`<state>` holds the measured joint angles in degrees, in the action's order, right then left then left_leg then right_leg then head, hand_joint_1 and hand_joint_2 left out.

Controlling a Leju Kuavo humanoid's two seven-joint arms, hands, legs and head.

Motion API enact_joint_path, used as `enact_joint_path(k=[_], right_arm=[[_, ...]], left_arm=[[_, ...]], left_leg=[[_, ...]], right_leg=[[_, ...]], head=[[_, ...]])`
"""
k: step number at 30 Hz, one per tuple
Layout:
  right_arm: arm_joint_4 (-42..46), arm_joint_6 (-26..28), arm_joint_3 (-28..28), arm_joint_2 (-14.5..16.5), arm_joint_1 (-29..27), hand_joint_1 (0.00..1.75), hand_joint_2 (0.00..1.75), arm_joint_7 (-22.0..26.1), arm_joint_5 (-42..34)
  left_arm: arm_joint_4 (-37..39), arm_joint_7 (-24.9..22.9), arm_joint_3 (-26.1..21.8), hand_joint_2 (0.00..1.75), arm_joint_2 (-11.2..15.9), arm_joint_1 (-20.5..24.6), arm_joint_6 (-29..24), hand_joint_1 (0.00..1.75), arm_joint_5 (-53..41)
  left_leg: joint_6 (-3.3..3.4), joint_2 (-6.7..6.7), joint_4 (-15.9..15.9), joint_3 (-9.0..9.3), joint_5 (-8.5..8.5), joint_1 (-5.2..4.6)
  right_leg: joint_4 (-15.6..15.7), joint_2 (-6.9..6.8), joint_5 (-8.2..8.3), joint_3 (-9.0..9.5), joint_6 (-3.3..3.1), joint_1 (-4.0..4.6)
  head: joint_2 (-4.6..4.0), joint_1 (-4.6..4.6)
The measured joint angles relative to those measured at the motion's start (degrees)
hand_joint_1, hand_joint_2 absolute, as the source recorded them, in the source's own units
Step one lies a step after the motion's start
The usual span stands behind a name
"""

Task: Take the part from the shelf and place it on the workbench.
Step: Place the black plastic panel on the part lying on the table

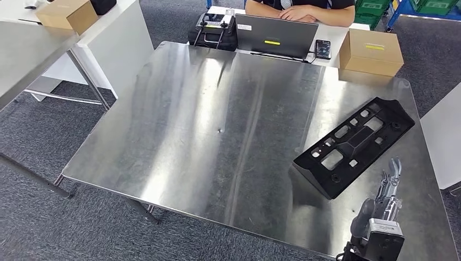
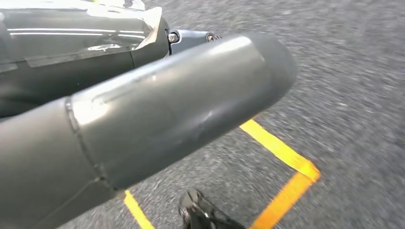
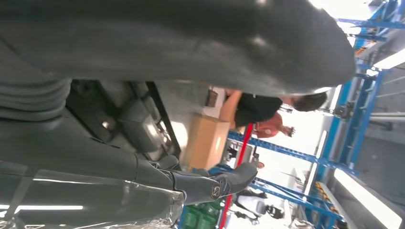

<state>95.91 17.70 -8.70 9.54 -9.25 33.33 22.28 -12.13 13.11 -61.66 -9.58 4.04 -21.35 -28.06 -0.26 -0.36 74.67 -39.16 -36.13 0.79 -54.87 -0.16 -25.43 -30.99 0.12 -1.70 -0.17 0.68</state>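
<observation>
Head view: part (image 1: 354,145) flat on bench (image 1: 217,136), just ahead of right hand (image 1: 387,190), long side slanting away. Fingers loose, held nothing.

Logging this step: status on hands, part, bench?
Right hand open, just off the part. Left hand hanging over floor, state unclear. Black part flat on workbench. Nothing blocking.

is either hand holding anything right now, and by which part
Nothing is held. The black part lies flat on the workbench, and the right hand is beside it, apart, fingers holding nothing. The left hand hangs over the floor, also holding nothing.
</observation>
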Motion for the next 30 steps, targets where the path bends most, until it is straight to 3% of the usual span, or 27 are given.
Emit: enact_joint_path(k=[1, 4, 6, 8, 9, 11, 13, 14, 15, 16, 17, 19, 20, 21, 23, 25, 27, 28, 29, 30], right_arm=[[-0.09, 0.13, -0.07, 0.07, -0.12, 0.00, 0.00, -0.02, 0.02], [-0.17, 0.62, -0.26, 0.29, -0.29, 0.00, 0.00, -0.10, 0.02], [-0.15, 0.97, -0.36, 0.46, -0.45, 0.00, 0.00, -0.24, 0.01], [-0.14, 1.17, -0.37, 0.60, -0.75, 0.00, 0.00, -0.53, -0.01], [-0.14, 1.24, -0.37, 0.64, -0.89, 0.00, 0.00, -0.67, -0.01], [-0.14, 1.37, -0.34, 0.66, -1.09, 0.00, 0.00, -0.84, -0.01], [-0.14, 1.70, -0.32, 0.63, -1.22, 0.00, 0.00, -0.96, -0.12], [-0.16, 1.98, -0.32, 0.58, -1.24, 0.00, 0.00, -1.01, -0.34], [-0.21, 2.28, -0.31, 0.51, -1.24, 0.00, 0.00, -1.01, -0.74], [-0.28, 2.56, -0.30, 0.43, -1.22, 0.00, 0.00, -0.98, -1.28], [-0.36, 2.76, -0.30, 0.35, -1.18, 0.00, 0.00, -0.92, -1.84], [-0.45, 2.97, -0.29, 0.24, -0.99, 0.00, 0.00, -0.78, -2.62], [-0.48, 3.03, -0.30, 0.21, -0.89, 0.00, 0.00, -0.73, -2.79], [-0.51, 3.10, -0.30, 0.20, -0.80, 0.00, 0.00, -0.69, -2.87], [-0.62, 3.24, -0.28, 0.14, -0.76, 0.00, 0.00, -0.66, -2.97], [-0.70, 3.44, -0.26, 0.07, -0.78, 0.00, 0.00, -0.65, -3.01], [-0.74, 3.78, -0.23, 0.07, -1.07, 0.00, 0.00, -0.63, -3.04], [-0.75, 4.02, -0.17, 0.08, -1.36, 0.00, 0.00, -0.60, -3.06], [-0.75, 4.22, -0.07, 0.08, -1.73, 0.00, 0.00, -0.56, -3.07], [-0.72, 4.38, 0.08, 0.08, -2.16, 0.00, 0.00, -0.51, -3.07]], left_arm=[[0.00, -0.24, -0.42, 0.00, -0.13, -0.03, -0.14, 0.00, 0.07], [-0.01, -1.60, -1.38, 0.00, -0.56, -0.01, -0.74, 0.00, 0.11], [-0.02, -2.27, -1.86, 0.00, -0.92, 0.00, -0.91, 0.00, 0.28], [-0.02, -2.43, -2.36, 0.00, -1.21, -0.02, -0.82, 0.00, 0.53], [-0.02, -2.43, -2.57, 0.00, -1.42, -0.02, -0.76, 0.00, 0.60], [-0.02, -2.33, -2.85, 0.00, -1.64, -0.04, -0.26, 0.00, 0.64], [-0.03, -1.95, -2.99, 0.00, -1.62, -0.05, 0.83, 0.00, 0.47], [-0.04, -1.56, -3.03, 0.00, -1.57, -0.05, 1.53, 0.00, 0.21], [-0.04, -1.07, -3.03, 0.00, -1.50, -0.05, 2.27, 0.00, -0.24], [-0.04, -0.47, -2.99, 0.00, -1.43, -0.05, 3.04, 0.00, -0.83], [-0.04, 0.17, -2.89, 0.00, -1.35, -0.04, 3.77, 0.00, -1.44], [-0.04, 1.17, -2.62, 0.00, -1.18, 0.00, 4.83, 0.00, -2.35], [-0.04, 1.46, -2.53, 0.00, -1.08, 0.02, 5.12, 0.00, -2.59], [-0.04, 1.63, -2.49, 0.00, -0.97, 0.03, 5.29, 0.00, -2.76], [-0.04, 1.82, -2.46, 0.00, -0.70, 0.01, 5.38, 0.00, -3.04], [-0.03, 1.88, -2.44, 0.00, -0.42, -0.04, 5.30, 0.00, -3.37], [-0.02, 1.65, -2.37, 0.00, -0.25, -0.07, 5.21, 0.00, -3.83], [-0.02, 1.33, -2.26, 0.00, -0.23, -0.08, 5.15, 0.00, -4.10], [-0.02, 0.92, -2.08, 0.00, -0.21, -0.09, 5.03, 0.00, -4.39], [-0.02, 0.48, -1.84, 0.00, -0.19, -0.10, 4.86, 0.00, -4.67]], left_leg=[[-0.26, 0.08, -1.49, 1.62, 1.01, 0.33], [-0.57, 0.13, -13.47, 10.23, 5.05, 1.01], [-0.14, 0.00, -18.00, 13.06, 5.94, 0.95], [0.73, 0.03, -18.76, 12.71, 6.20, 0.82], [1.32, 0.12, -18.88, 12.25, 6.49, 0.73], [2.70, 0.38, -19.05, 11.08, 7.50, 0.49], [3.50, 0.57, -18.98, 9.74, 8.51, -0.13], [3.65, 0.62, -18.94, 9.07, 9.01, -0.42], [3.75, 0.65, -18.86, 8.40, 9.51, -0.68], [3.78, 0.66, -18.74, 7.76, 9.96, -0.90], [3.78, 0.64, -18.59, 7.15, 10.36, -1.09], [3.59, 0.60, -18.24, 6.27, 11.06, -1.42], [3.37, 0.61, -18.16, 6.04, 11.41, -1.55], [3.14, 0.66, -18.09, 5.91, 11.74, -1.63], [2.54, 0.75, -18.01, 5.76, 12.31, -1.61], [1.90, 0.54, -16.41, 4.93, 10.42, -1.36], [1.26, 0.27, -10.96, 3.14, 4.97, -0.99], [0.94, 0.23, -7.19, 2.20, 2.22, -0.77], [0.63, 0.22, -3.80, 1.57, 0.56, -0.54], [0.36, 0.23, -1.73, 1.59, 0.32, -0.28]], right_leg=[[-0.03, -0.01, 0.22, -0.23, 0.26, -0.12], [-0.26, -0.02, 0.76, -0.60, 1.12, -0.18], [-0.64, -0.03, 1.30, -1.06, 1.96, 0.09], [-0.92, -0.07, 1.80, -1.77, 2.97, 0.23], [-1.44, -0.07, 1.35, -2.44, 3.16, 0.18], [-5.78, -0.06, -2.19, -4.62, 2.50, 0.12], [-13.65, -0.02, -6.83, -7.22, 1.65, 0.10], [-16.82, -0.01, -7.97, -7.87, 1.66, 0.16], [-18.34, -0.01, -8.07, -7.68, 1.89, 0.28], [-17.63, -0.01, -7.21, -6.35, 2.23, 0.46], [-14.76, -0.01, -5.88, -3.91, 2.45, 0.67], [-5.75, -0.04, -4.61, 2.28, 2.06, 1.19], [-2.30, -0.03, -4.60, 4.37, 1.69, 1.41], [-0.27, -0.02, -4.89, 5.37, 1.33, 1.61], [0.37, 0.01, -4.44, 5.07, 0.81, 1.51], [0.57, -0.17, -3.49, 4.36, -0.07, 0.99], [0.60, -0.34, -2.37, 3.23, -0.74, 0.76], [0.52, -0.37, -1.83, 2.64, -0.88, 0.79], [0.40, -0.40, -1.30, 2.02, -0.79, 0.83], [0.20, -0.43, -0.82, 1.35, -0.64, 0.82]], head=[[0.01, -0.01], [0.01, 0.04], [0.00, 0.06], [0.01, 0.01], [0.01, -0.01], [0.00, -0.24], [0.00, -0.42], [0.01, -0.41], [0.01, -0.42], [0.01, -0.42], [0.01, -0.42], [0.01, -0.40], [0.01, -0.33], [0.01, -0.28], [0.01, -0.17], [0.02, -0.08], [0.01, 0.03], [0.01, 0.09], [0.01, 0.09], [0.02, 0.10]])
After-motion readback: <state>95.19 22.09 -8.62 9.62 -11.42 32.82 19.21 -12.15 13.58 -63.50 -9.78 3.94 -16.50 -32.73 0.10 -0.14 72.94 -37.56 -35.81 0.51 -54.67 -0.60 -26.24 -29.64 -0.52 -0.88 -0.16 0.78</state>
